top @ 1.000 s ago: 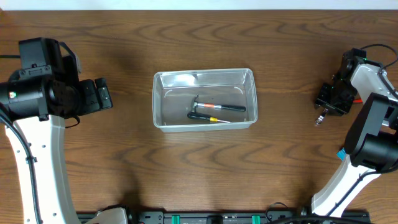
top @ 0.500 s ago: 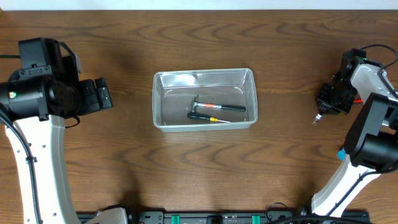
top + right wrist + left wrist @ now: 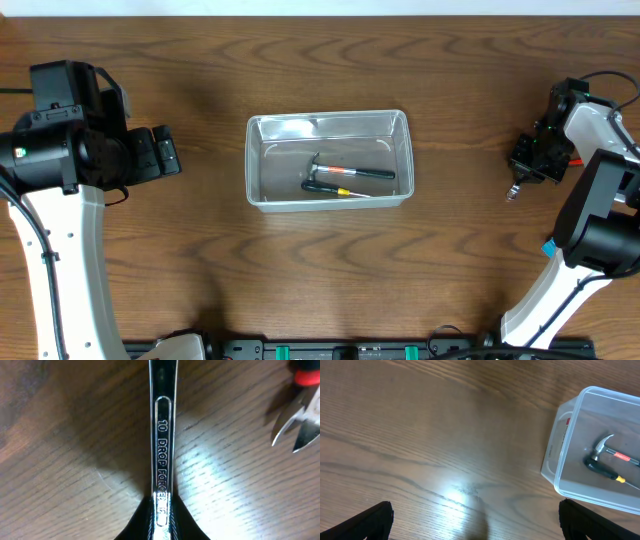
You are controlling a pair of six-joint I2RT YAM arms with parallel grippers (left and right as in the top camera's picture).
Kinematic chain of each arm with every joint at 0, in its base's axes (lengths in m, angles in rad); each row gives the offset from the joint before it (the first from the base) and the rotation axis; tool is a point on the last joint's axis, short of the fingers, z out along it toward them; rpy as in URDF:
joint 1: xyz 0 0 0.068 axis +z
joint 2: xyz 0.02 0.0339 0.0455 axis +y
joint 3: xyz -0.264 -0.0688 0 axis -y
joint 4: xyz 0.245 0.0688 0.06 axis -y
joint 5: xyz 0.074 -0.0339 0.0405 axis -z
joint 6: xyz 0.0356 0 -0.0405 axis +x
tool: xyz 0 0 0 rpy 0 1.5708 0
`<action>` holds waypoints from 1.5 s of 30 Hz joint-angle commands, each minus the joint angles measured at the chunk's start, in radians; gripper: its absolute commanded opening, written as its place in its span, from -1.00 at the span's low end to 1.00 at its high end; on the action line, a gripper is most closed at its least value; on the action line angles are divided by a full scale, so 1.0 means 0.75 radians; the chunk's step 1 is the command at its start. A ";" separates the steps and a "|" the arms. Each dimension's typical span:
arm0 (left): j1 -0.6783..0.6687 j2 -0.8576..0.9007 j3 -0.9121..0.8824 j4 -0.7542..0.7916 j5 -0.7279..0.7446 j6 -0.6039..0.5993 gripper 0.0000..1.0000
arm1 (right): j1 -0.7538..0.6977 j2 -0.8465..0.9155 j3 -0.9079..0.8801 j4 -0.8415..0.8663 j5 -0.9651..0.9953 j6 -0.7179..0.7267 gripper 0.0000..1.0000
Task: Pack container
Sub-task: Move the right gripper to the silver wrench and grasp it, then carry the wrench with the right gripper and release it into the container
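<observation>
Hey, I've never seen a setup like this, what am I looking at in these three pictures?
These are two robot arms at a brown wooden table. One picture looks down from above; the other two come from cameras on each arm's wrist. In the middle stands a clear plastic rectangular container holding a small hammer and a black-handled implement with a yellow band. The left tool is open and empty. The right tool grips a silver metal wrench; red-handled cutters lie nearby.
</observation>
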 commanded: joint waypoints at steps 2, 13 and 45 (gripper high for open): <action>0.001 0.003 -0.002 -0.004 -0.016 0.014 0.96 | 0.057 -0.059 0.130 -0.072 -0.071 -0.082 -0.97; 0.001 0.003 -0.002 -0.003 -0.016 0.014 0.96 | 0.563 -0.402 0.517 -0.150 -0.144 -0.681 -0.97; 0.001 0.003 -0.002 -0.004 -0.016 0.014 0.96 | 1.162 0.095 0.505 -0.211 -0.189 -1.452 -0.48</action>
